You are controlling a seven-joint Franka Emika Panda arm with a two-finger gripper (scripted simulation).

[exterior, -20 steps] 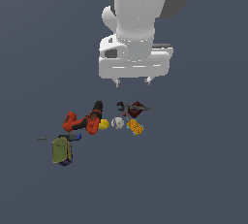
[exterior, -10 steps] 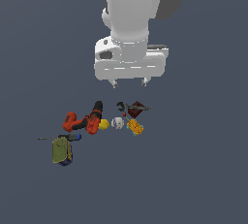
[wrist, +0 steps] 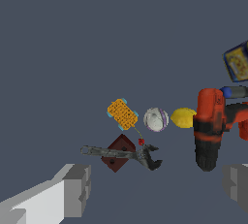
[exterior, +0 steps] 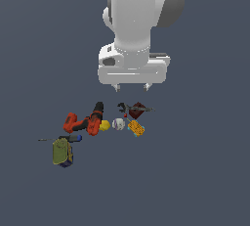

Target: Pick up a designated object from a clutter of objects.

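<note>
Gripper (exterior: 132, 87) open above maroon block (exterior: 138, 108)

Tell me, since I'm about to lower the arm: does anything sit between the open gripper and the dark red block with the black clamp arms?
Yes, a thin grey clamp-like arm does. The gripper hangs open above the dark red block, with that arm between them. The other neighbours, the orange block and white ball, lie beside it, not over it.

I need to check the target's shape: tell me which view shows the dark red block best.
The wrist view: there the dark red block is large, its boxy faces clear, with a thin grey clamp-like arm lying across it. The exterior view shows it small, below the open gripper, beside the orange block.
</note>
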